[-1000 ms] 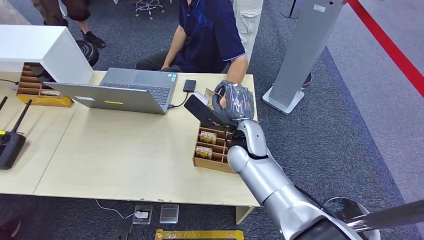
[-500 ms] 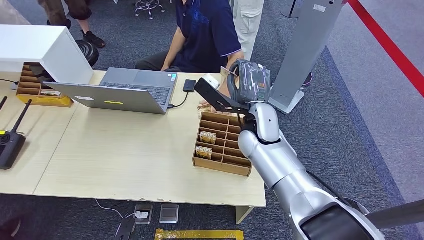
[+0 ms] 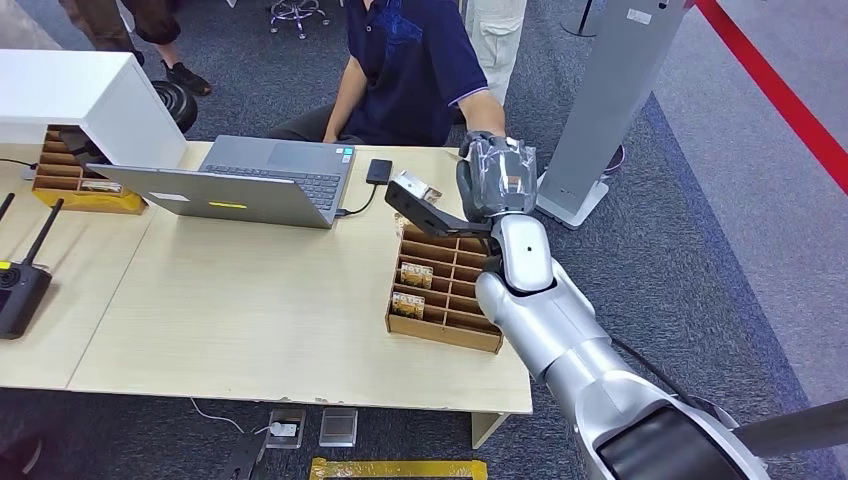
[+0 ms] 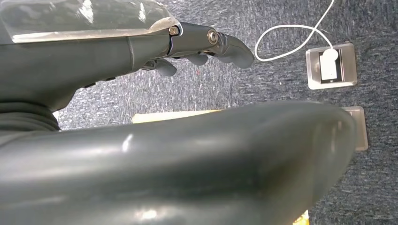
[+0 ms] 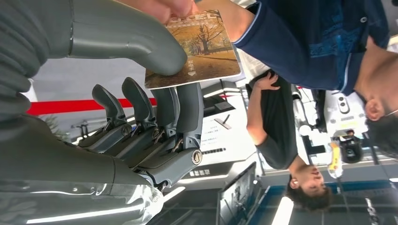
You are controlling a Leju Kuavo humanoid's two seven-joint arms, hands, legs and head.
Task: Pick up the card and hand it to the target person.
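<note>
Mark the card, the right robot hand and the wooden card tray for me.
card (image 5: pixel 197 51), right wrist view, on its printed tree picture.
right robot hand (image 3: pixel 497 178), head view, on the back of the hand.
wooden card tray (image 3: pixel 440 329), head view, on its near front wall.

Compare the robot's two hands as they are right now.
The right hand is raised toward the seated person and pinches the card between thumb and fingers; the left hand holds nothing. The right hand is up over the table's far edge; the left hangs over carpet. Both have dark grey fingers.
</note>
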